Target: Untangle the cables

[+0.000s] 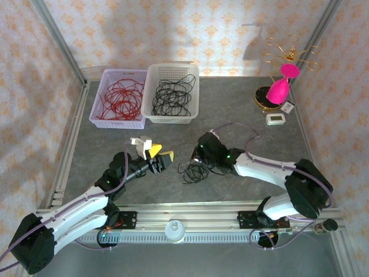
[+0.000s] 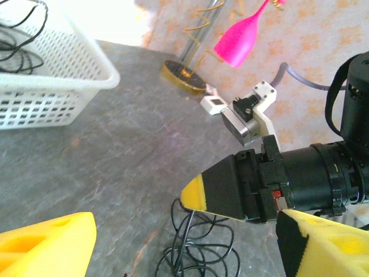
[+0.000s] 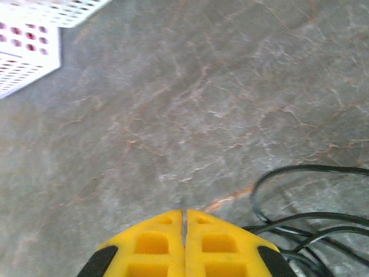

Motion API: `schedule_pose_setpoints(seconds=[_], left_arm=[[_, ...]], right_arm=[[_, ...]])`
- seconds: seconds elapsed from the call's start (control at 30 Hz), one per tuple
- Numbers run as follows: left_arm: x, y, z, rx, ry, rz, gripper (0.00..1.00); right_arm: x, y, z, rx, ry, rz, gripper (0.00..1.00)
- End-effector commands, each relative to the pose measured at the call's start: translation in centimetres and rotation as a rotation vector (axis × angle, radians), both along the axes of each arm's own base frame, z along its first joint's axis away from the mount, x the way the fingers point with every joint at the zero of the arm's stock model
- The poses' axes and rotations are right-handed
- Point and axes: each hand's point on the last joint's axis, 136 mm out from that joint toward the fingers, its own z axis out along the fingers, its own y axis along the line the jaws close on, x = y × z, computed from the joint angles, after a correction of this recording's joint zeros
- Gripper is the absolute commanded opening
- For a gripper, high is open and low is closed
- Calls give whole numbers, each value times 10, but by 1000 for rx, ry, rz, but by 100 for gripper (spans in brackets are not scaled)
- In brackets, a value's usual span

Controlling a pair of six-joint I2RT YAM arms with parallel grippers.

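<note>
Top external view: one loose black cable coil (image 1: pixel 195 172) lies on the bench (image 1: pixel 248 109), between the two sets of fingers and just on the near side of the right pair. No red strand is visible in it.
Sorted stock: red cables (image 1: pixel 121 95) sit in the lilac basket (image 1: pixel 97 115) and black cables (image 1: pixel 173 97) in the white basket (image 1: pixel 149 86), both well beyond the fingers.
State of left fingers (image 1: pixel 167 156): released and spread wide, with nothing between them. The coil lies just ahead of their tips.
State of right fingers (image 3: pixel 153 245): clenched tip to tip. No strand shows in the slit, and the coil's loops run just to their right in the wrist view. Whether a strand is trapped lower down cannot be told.
Step in hand (judgement): securing the coil so its loops can be drawn apart.
Method advised: bring the open left fingers over a single outer loop, not the bundle. Hold one side low against the bench while the other draws away slowly, and stop if the loops tighten.
Risk: thin wire may slip from the tips, or the whole coil may drag along.
</note>
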Motion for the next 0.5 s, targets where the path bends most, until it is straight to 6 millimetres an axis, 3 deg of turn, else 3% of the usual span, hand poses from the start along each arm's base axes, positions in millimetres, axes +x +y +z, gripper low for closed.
schedule_pose_setpoints(seconds=[0.0,0.27,0.47], left_arm=[[-6,-15,34,-43,-161,-94,82],[-1,-59,53,-10,-191,-307,68],[1,-71,54,11,-192,-369,51]], right_arm=[[-2,14,53,27,-110,114,0],[-18,36,117,170,-185,244,1],[-22,41,146,252,-238,273,2]])
